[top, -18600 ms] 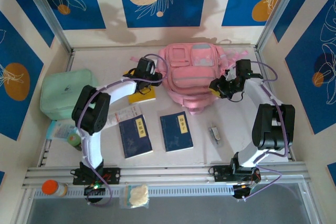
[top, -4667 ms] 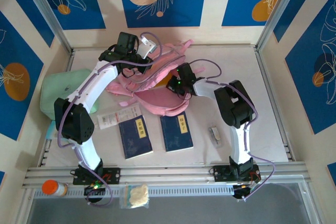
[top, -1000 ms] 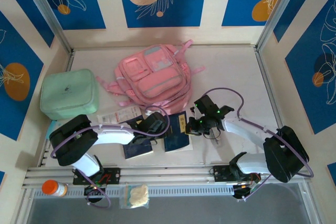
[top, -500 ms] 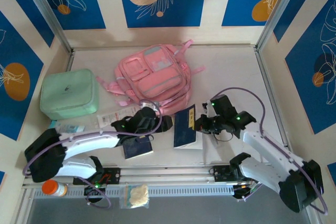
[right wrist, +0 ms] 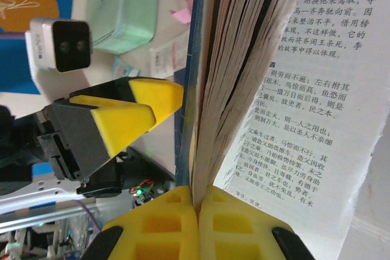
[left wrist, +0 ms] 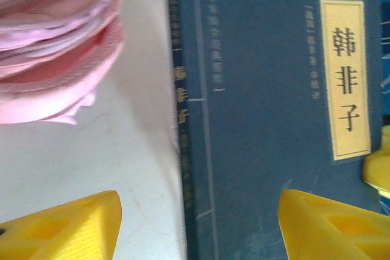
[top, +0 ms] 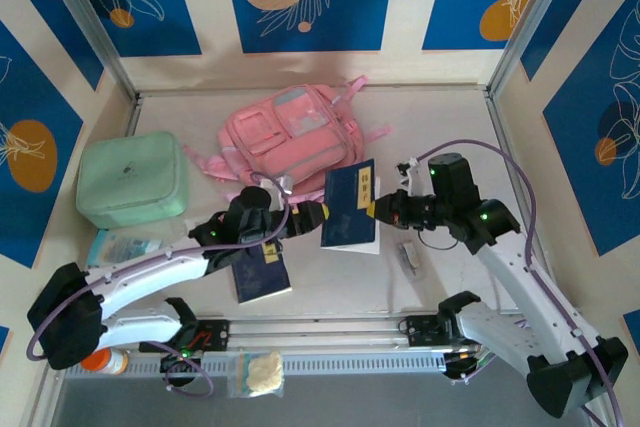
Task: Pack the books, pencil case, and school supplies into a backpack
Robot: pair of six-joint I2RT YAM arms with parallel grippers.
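Note:
A navy book (top: 349, 205) with a pale title label (left wrist: 345, 78) hangs above the table in front of the pink backpack (top: 298, 135). My right gripper (top: 379, 209) is shut on the book's right edge, its fingers (right wrist: 164, 226) pinching the cover and pages (right wrist: 317, 89). At the book's left edge my left gripper (top: 312, 215) stands open, its yellow fingers (left wrist: 67, 229) spread to either side of the spine. A second navy book (top: 262, 272) lies flat on the table. The teal pencil case (top: 122, 244) rests at the left. A small grey-white supply item (top: 408, 254) lies under the right arm.
A mint-green zip case (top: 132, 179) sits at the left, also in the right wrist view (right wrist: 122, 10). The backpack's pink edge (left wrist: 55, 47) is just beyond my left fingers. A small bag (top: 258, 372) lies on the front rail. Bare table (top: 450, 137) spreads right of the backpack.
My right gripper has lifted the navy book off the table and carried it back toward the backpack. My left gripper has opened wider and followed along the book's left edge.

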